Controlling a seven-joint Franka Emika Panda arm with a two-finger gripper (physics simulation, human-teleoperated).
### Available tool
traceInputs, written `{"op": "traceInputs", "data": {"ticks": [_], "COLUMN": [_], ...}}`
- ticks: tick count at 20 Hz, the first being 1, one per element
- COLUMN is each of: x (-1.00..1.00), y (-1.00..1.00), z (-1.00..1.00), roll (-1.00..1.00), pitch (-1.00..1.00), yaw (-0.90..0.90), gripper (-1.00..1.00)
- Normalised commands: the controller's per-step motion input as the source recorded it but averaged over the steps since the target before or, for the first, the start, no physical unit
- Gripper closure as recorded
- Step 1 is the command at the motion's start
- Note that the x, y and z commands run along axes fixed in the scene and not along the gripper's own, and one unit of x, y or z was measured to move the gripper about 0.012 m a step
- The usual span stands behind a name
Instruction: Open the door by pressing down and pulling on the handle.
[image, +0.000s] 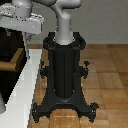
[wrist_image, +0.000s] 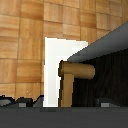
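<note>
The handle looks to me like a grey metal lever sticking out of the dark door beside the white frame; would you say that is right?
Not quite: the handle is tan and wood-coloured, not grey metal, as the wrist view shows. The rest holds: it sticks out of the dark door beside the white frame.

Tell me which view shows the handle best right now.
The wrist view. The handle fills the middle of it, sharp against the door, its lower end hidden behind the gripper. The exterior view shows only a tan sliver at its left edge, cut off by that edge.
</note>
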Motion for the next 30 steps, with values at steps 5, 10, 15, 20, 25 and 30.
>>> {"op": "traceInputs", "data": {"ticks": [5,10,15,20,25,30], "x": [0.0,0.0,0.0,0.0,0.0,0.6], "y": [0.0,0.0,0.0,0.0,-0.2,0.0], "z": [0.0,-0.6,-0.2,-0.4,0.0,-0.4], "roll": [0.0,0.0,0.0,0.0,0.0,0.0], "pitch": [0.0,0.0,0.0,0.0,0.0,0.0], "yaw": [0.0,0.0,0.0,0.0,0.0,0.0], "gripper": [-1.0,-1.0,-1.0,-1.0,-1.0,-1.0]}}
